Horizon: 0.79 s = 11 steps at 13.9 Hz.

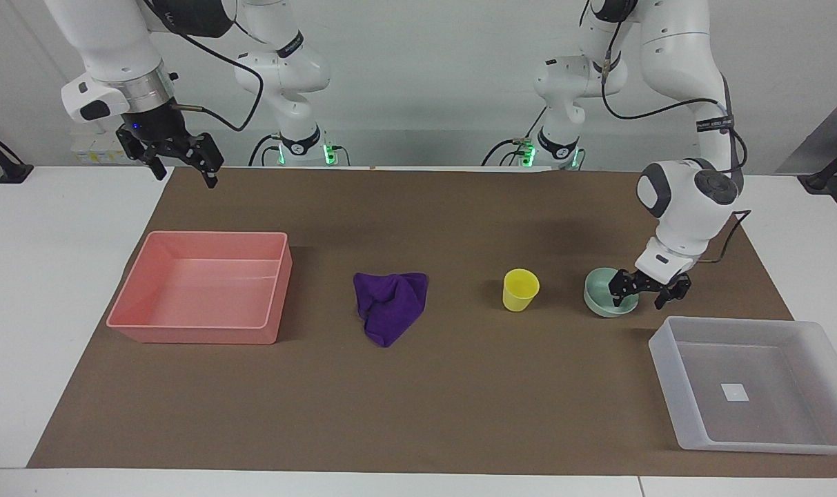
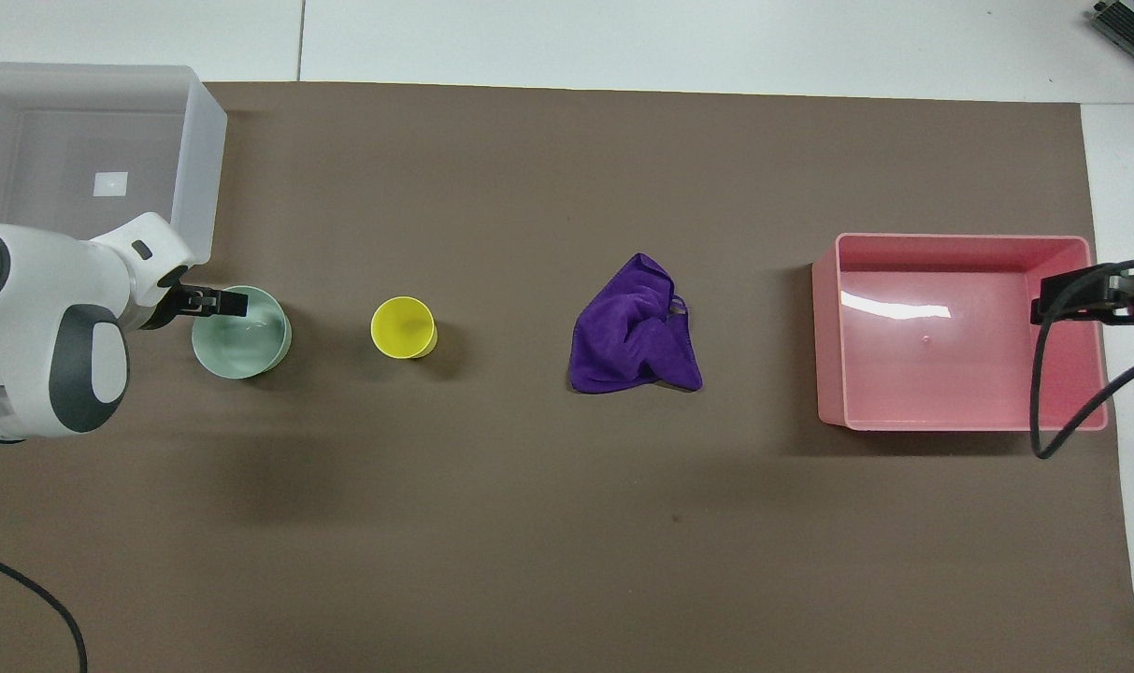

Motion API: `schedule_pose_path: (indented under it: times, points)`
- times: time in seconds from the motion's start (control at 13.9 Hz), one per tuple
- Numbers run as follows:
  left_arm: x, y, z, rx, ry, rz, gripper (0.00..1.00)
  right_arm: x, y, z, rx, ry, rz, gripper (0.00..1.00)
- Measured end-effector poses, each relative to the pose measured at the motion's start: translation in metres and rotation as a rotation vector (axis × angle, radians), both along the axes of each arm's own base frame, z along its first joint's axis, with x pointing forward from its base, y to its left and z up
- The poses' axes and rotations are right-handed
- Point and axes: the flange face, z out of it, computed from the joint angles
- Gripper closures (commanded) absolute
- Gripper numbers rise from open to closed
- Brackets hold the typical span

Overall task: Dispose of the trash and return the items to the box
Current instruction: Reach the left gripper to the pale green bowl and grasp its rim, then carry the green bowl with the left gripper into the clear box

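Bowl [image 1: 608, 293], mint-green, is sitting on the brown mat [image 1: 418, 386] near the left arm's end of the counter [image 1: 38, 310], yellow cup [image 1: 520, 289] beside it, translucent box [image 1: 749, 383] farther from the robots. Left gripper [image 1: 644, 293] is straddling the bowl's rim, fingers apart. Purple cloth [image 1: 389, 305] is lying mid-mat, beside the pink bin [image 1: 204, 286]. Right gripper [image 1: 183, 160] is waiting raised over the pink bin, fingers apart.

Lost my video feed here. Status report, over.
Left gripper open, jaws straddling the mint bowl rim. Right gripper waiting, open, high above pink bin. Cup, cloth untouched. Nothing blocking.
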Motion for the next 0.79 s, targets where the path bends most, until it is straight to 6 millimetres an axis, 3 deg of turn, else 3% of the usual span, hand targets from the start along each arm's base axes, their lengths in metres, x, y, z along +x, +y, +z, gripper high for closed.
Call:
schedule_pose_path:
  times: [0.07,0.14,0.43,0.79]
  points:
    - [0.000,0.001,-0.001,0.000,0.002,0.003,0.87,0.000,0.000,0.000,0.000,0.000,0.000,0.00]
    - [0.000,0.001,-0.001,0.000,0.002,0.004,1.00,-0.001,0.000,0.000,0.000,-0.001,0.000,0.00]
    - [-0.001,0.001,0.000,-0.002,0.002,0.012,1.00,-0.001,0.000,0.000,0.000,0.000,0.000,0.00]
    - [-0.003,-0.001,0.028,-0.004,-0.013,0.018,1.00,-0.001,0.000,0.000,0.000,0.000,0.000,0.00]
